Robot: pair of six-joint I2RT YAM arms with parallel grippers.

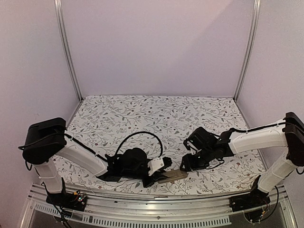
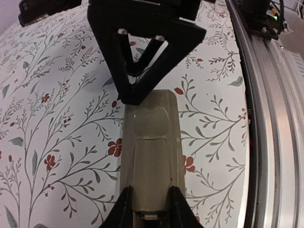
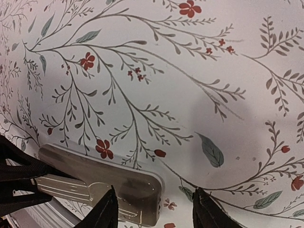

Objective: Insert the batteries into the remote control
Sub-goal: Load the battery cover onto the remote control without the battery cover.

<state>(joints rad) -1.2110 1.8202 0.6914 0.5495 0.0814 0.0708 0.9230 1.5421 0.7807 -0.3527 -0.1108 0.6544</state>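
The remote control (image 1: pixel 173 176) lies back up on the floral cloth near the front edge, its grey-tan back with the battery cover showing in the left wrist view (image 2: pixel 153 152). My left gripper (image 2: pixel 151 205) is shut on the battery cover, one finger on each long side. My right gripper (image 3: pixel 153 211) is open, low over the cloth at the remote's far end (image 3: pixel 118 185), one finger over that end's corner and the other over bare cloth. It shows from above just right of the remote (image 1: pixel 186 164). The batteries are out of view.
A metal rail (image 2: pixel 273 123) runs along the table's near edge, close beside the remote. A black cable (image 1: pixel 142 135) loops over the cloth behind my left wrist. White walls and metal posts (image 1: pixel 68 52) close in the table.
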